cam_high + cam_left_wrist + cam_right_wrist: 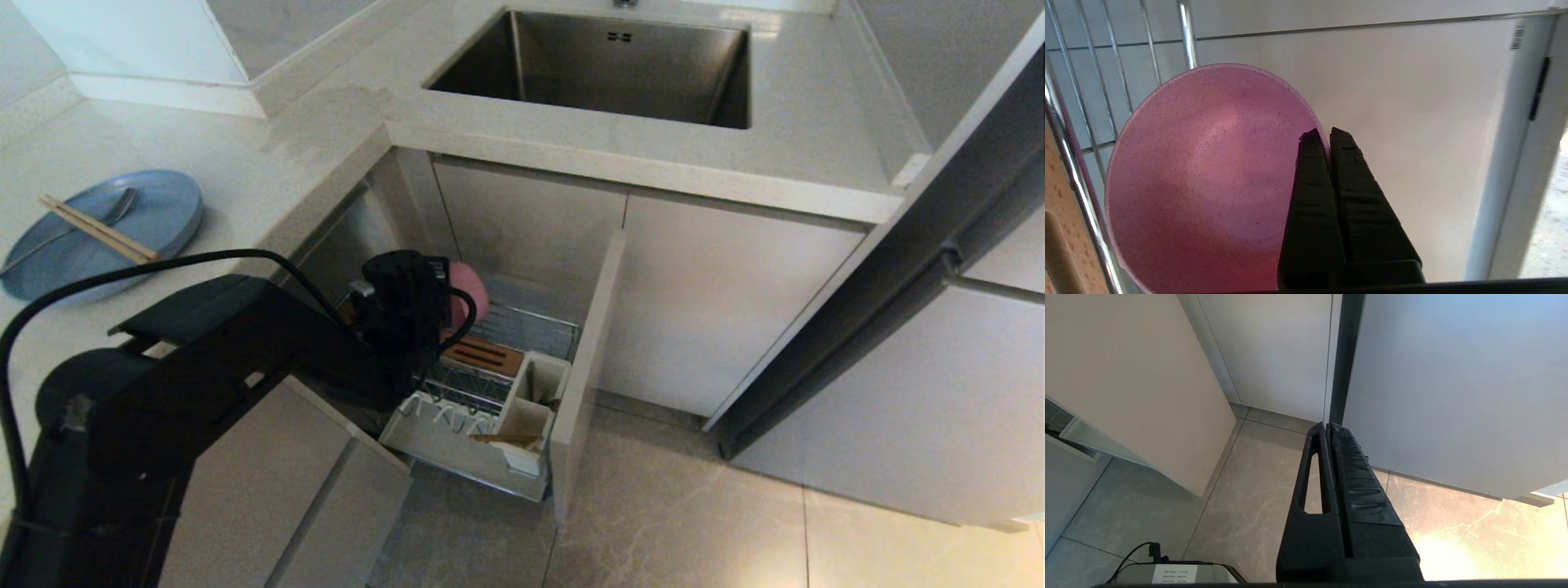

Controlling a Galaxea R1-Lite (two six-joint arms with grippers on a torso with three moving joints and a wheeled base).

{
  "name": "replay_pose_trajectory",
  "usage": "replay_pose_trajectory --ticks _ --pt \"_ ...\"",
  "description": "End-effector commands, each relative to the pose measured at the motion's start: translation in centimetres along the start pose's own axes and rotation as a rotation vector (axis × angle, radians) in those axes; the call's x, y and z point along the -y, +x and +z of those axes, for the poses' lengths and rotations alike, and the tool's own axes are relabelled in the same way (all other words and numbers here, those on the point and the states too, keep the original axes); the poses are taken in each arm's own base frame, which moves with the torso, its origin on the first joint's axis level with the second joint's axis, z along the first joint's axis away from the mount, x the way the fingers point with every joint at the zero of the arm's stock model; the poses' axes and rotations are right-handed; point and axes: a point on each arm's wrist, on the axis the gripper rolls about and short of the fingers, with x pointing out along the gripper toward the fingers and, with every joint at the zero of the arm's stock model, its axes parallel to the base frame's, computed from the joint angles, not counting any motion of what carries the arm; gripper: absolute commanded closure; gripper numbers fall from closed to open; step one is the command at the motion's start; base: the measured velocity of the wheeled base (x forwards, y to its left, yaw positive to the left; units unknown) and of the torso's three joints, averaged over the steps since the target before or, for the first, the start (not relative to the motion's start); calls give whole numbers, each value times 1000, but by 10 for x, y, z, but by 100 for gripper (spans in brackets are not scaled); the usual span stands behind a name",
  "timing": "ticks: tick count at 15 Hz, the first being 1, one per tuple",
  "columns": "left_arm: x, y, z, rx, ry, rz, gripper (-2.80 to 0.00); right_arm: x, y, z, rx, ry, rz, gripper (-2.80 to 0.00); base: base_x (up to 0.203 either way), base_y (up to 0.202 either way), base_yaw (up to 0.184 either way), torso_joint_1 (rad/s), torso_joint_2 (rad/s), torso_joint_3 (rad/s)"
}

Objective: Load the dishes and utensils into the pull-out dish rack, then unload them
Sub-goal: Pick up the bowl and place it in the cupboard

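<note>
One plate [163, 208], one bowl [1208, 171], two chopsticks [98, 229].

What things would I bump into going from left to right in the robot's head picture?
Blue plate with chopsticks on it → left gripper holding the pink bowl → white utensil cup → beige front panel.

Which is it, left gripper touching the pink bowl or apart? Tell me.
Touching. The left wrist view shows the left gripper shut on the pink bowl, its rim pinched between the fingertips.

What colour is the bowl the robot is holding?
Pink with fine dark speckles, clearest in the left wrist view: bowl.
</note>
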Motion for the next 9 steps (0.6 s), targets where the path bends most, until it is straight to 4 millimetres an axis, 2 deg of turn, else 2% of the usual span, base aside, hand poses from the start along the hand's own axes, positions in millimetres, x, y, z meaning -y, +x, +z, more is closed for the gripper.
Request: replay_pose_trajectory --ticks 1,9 --pt "-5 3 -2 3 -8 2 0 0 1 -2 -7 0 0 0 0 0 0 0 0 0" --pt "-4 8 -4 6 -11 -18 0 0 1 -2 -7 0 0 0 0 0 0 0 0 0"
